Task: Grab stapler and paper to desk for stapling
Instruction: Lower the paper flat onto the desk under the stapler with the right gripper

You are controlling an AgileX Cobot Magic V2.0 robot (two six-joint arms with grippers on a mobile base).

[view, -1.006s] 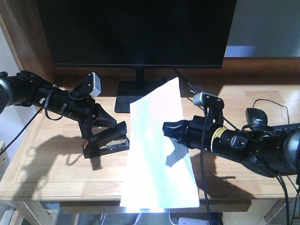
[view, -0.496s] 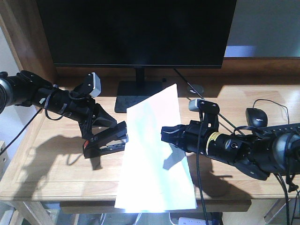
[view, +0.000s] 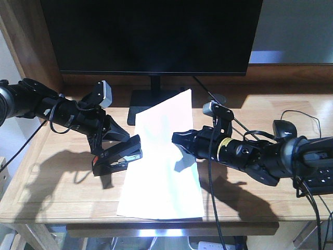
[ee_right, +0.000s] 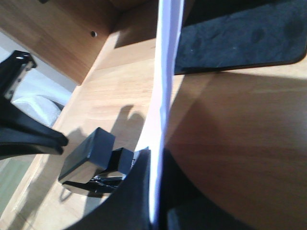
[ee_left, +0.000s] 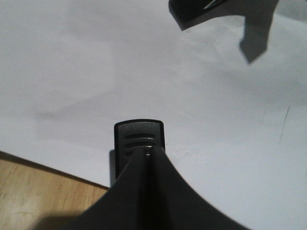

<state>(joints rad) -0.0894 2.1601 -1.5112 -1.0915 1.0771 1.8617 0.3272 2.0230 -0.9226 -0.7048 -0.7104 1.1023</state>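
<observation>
— Paper (view: 161,174) first. Where is it?

— In the middle of the front view. The white sheet is held up off the desk (view: 57,182), on a slant. Its top end is near the monitor stand (view: 139,104). Its bottom end is near the front edge of the desk.

— What holds it?

— The right gripper (view: 178,139). Its two fingers are pressed together on the sheet, close to the right edge. In the right wrist view the paper (ee_right: 163,72) looks like a thin white line, pinched at the bottom of the frame.

— And the stapler (view: 120,156)?

— Just left of the paper. The left gripper (view: 111,146) squeezes its back end. The stapler looks lifted a little, with a dark shadow under it. Its mouth is open, and its front end touches the left edge of the paper.

— Is the paper inside the mouth?

— I cannot tell. In the left wrist view the stapler tip (ee_left: 139,136) sits over the edge of the sheet, with bare desk at the lower left.

— Anything else?

— A big black monitor (view: 151,31) at the back, and a computer mouse (view: 283,127) on the right side of the desk.
</observation>
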